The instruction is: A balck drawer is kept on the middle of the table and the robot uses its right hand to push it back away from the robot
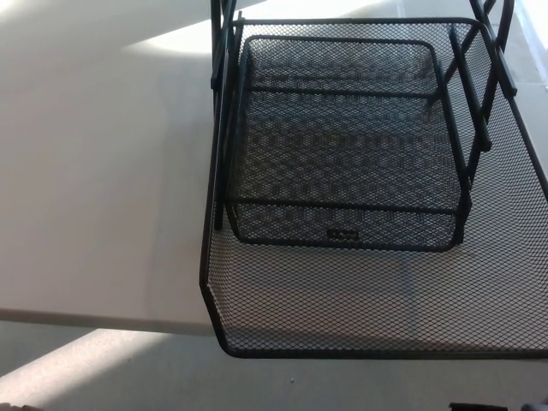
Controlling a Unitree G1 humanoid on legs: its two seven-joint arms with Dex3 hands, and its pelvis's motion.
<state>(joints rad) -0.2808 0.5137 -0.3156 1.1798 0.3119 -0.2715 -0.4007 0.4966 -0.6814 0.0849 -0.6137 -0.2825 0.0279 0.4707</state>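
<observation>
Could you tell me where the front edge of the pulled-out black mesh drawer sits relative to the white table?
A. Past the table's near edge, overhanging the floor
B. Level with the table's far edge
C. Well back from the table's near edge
A: the front rim of the black mesh drawer lies beyond the near edge of the white table, over the floor.

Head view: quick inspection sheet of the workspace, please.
Surface: white table, sunlit patch at its far side.
Job's things: black mesh drawer pulled out of its frame, sitting above a smaller mesh tray, the drawer's near edge overhanging the table's front edge.
Clutter: nothing seen.
Robot hands: neither clearly in view; dark shapes at the bottom right edge, too little to identify.
Cables: nothing seen.
Surroundings: grey floor below the table edge.
</observation>
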